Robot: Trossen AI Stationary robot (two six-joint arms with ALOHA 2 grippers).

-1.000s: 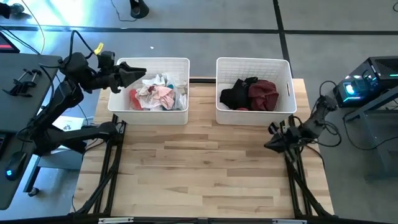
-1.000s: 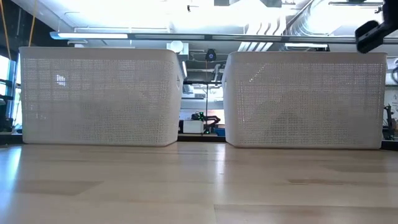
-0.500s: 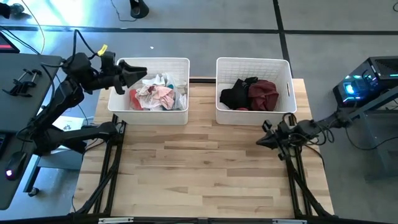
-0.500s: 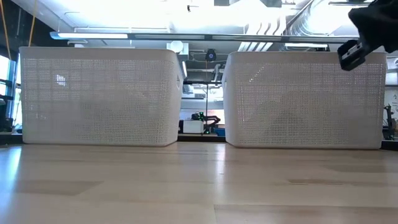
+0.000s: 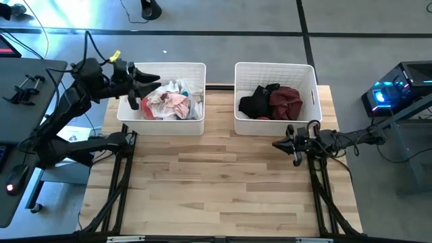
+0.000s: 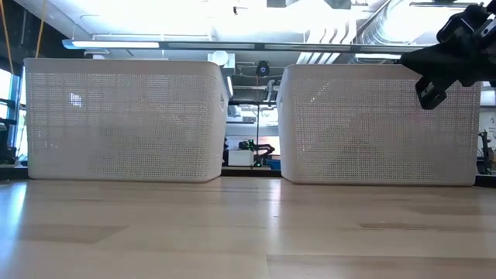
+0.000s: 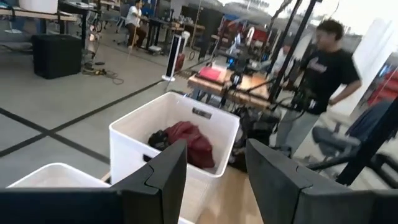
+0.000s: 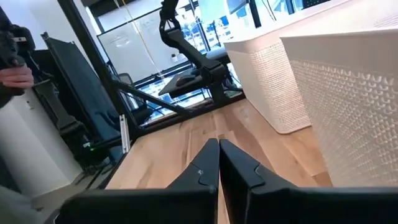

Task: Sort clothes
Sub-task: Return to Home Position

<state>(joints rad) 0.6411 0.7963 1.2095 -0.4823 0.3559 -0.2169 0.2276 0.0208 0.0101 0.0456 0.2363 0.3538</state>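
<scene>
A heap of pink, coral and white clothes lies in the left white basket. A black garment and a maroon garment lie in the right white basket; they also show in the left wrist view. My left gripper is open and empty over the left basket's left rim. My right gripper is shut and empty above the table, just in front of the right basket's near wall; it also shows in the low view and in the right wrist view.
The wooden table stretches toward the near edge in front of both baskets. A narrow gap separates the baskets. A person stands in the room beyond the right basket. Arm stands and desks flank the table.
My right gripper has swung from the table's right edge toward the left, along the right basket's near wall, and come lower. My left gripper has stayed over the left basket's rim and its fingers have stayed equally far apart.
</scene>
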